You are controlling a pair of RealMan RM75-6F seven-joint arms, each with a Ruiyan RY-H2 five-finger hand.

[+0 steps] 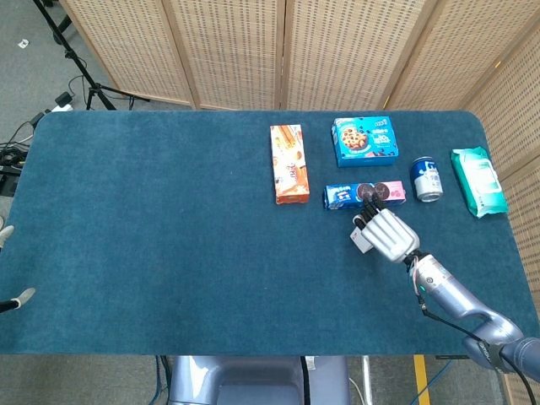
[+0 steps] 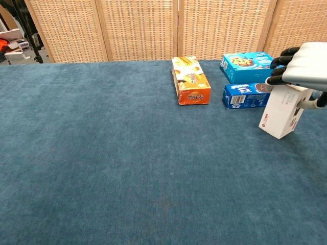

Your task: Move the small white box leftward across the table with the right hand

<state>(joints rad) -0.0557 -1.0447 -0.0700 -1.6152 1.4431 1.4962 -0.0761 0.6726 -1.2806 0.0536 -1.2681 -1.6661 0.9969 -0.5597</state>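
The small white box (image 1: 360,240) (image 2: 279,115) stands tilted on the blue cloth at the table's right side, just in front of the dark blue cookie pack. My right hand (image 1: 388,234) (image 2: 305,66) sits over the box's top. Its dark fingers (image 2: 280,64) reach past the top toward the cookie pack and the thumb is by the right side, but it does not grip the box. Most of the box is hidden under the hand in the head view. My left hand shows only at the left edge of the head view.
Behind the box lie a dark blue cookie pack (image 1: 344,196) (image 2: 241,95), an orange box (image 1: 288,164) (image 2: 190,80) and a light blue cookie box (image 1: 364,140) (image 2: 250,66). A can (image 1: 427,178) and a wipes pack (image 1: 478,180) sit far right. Bare cloth (image 1: 152,219) stretches leftward.
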